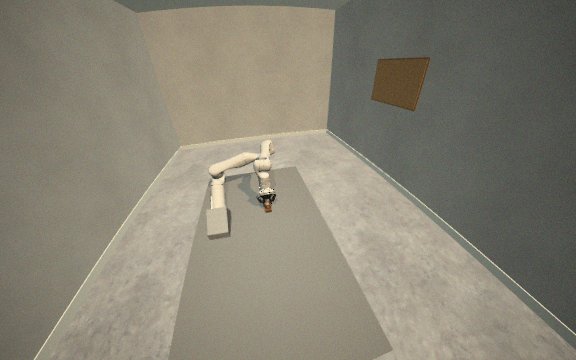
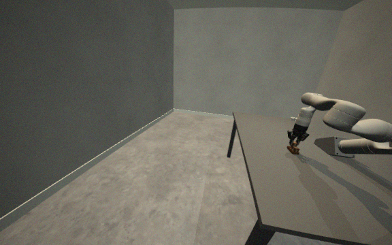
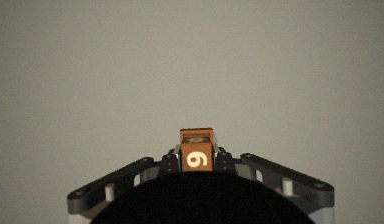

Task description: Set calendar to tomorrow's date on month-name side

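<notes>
Gripper: my gripper (image 3: pixel 196 152) is clamped on an orange cube (image 3: pixel 196 159), one finger against each side of it.
Cube writing: the face turned to my wrist camera bears one white digit, which reads as a 6 or a 9 depending on which way is up; I cannot tell which is meant.
Cube position: in the exterior view the cube (image 2: pixel 294 144) hangs in my gripper (image 2: pixel 297 139) low over the counter (image 2: pixel 305 190); whether it touches what lies under it I cannot tell.
Tray: an orange-brown piece (image 2: pixel 292 150) lies on the counter right under the cube; it is too small for me to make out its walls or contents.
Second orange face: past the cube, at 12 o'clock in the wrist view, another orange surface (image 3: pixel 196 134) shows; I cannot tell what it belongs to.
Place on counter: from the top view my gripper (image 1: pixel 267 202) is at 12 o'clock of the counter's middle, near its far end, with my base (image 1: pixel 217 222) at 9 o'clock of it.
Wall: a brown board (image 1: pixel 400 82) hangs there, with no writing that I can read.
</notes>
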Robot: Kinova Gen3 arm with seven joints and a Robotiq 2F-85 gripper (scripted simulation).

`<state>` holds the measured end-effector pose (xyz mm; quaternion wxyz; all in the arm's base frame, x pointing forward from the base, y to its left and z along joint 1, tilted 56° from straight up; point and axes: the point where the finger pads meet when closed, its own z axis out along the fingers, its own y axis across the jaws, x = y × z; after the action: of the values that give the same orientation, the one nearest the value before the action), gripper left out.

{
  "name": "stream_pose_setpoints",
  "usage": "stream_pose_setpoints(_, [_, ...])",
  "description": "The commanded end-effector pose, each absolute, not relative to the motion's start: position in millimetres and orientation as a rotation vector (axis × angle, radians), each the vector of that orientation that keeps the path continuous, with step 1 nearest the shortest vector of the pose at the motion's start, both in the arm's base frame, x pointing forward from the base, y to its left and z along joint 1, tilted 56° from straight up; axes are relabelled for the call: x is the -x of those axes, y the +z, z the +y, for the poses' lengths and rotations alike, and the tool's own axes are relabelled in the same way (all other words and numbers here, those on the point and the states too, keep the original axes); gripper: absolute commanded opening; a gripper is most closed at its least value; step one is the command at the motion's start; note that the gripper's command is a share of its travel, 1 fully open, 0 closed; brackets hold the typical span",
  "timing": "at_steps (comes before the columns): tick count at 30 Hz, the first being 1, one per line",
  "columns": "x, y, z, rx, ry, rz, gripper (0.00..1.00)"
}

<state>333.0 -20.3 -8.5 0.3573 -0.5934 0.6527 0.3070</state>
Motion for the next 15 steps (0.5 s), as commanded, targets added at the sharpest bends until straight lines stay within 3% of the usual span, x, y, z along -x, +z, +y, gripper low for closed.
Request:
stream_pose_setpoints(1, [-332.8, -9.8, -18.1, 1.532, 0.794, 1.685, 0.28])
stream_pose_setpoints(15, [-333.5, -14.1, -11.8, 1.532, 0.794, 1.685, 0.28])
